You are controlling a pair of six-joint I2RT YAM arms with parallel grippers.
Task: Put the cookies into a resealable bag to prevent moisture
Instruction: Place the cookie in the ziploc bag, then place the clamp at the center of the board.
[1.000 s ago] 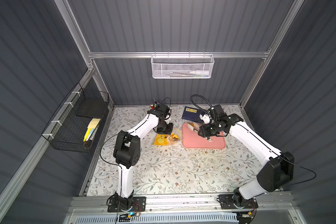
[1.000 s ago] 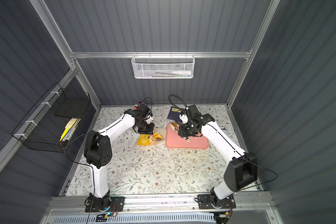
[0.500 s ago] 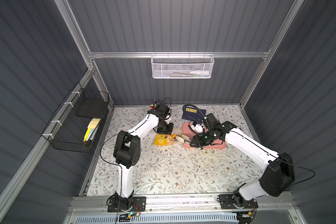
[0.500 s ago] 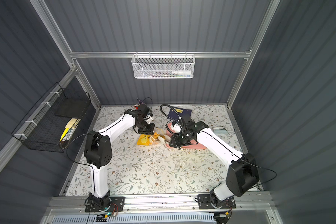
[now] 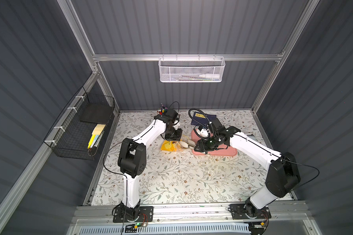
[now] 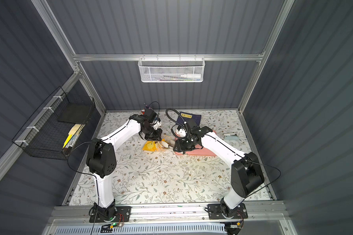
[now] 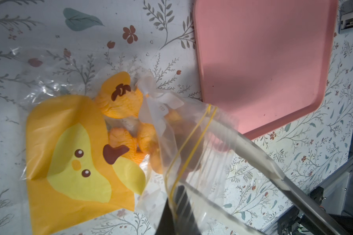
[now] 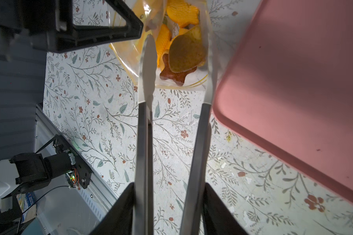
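The right gripper (image 8: 168, 189) was clamped on the handles of a pair of metal tongs (image 8: 144, 132), its hold easing so that the two blades stood apart. A second before, this hand hung over the pink tray (image 8: 304, 71). It had since swung across, and the pale tips now lay inside the mouth of the resealable bag (image 7: 73, 122). Just past the tips sat the cookies (image 8: 186, 54): orange ribbed ones, a brown star, and a darker leaf-shaped piece on top, none pinched between the blades. Judged a drop just made. The tray, close beside the hand, was bare wherever visible, so this was probably the last load, with the zip yet to be sealed. Facing it across the bag, the left gripper (image 5: 172, 138) was closed on the bag's rim, lifting the mouth open. Under both lay a floral table cover (image 5: 181, 179), with crumbs (image 8: 222, 164) scattered below the right hand. Farther out were a blue booklet (image 5: 202, 117) behind the tray, grey ribbed walls (image 5: 192, 30), a white mesh basket (image 5: 191, 70) on the back wall, and a black wire basket (image 5: 84, 126) well beyond the left arm.
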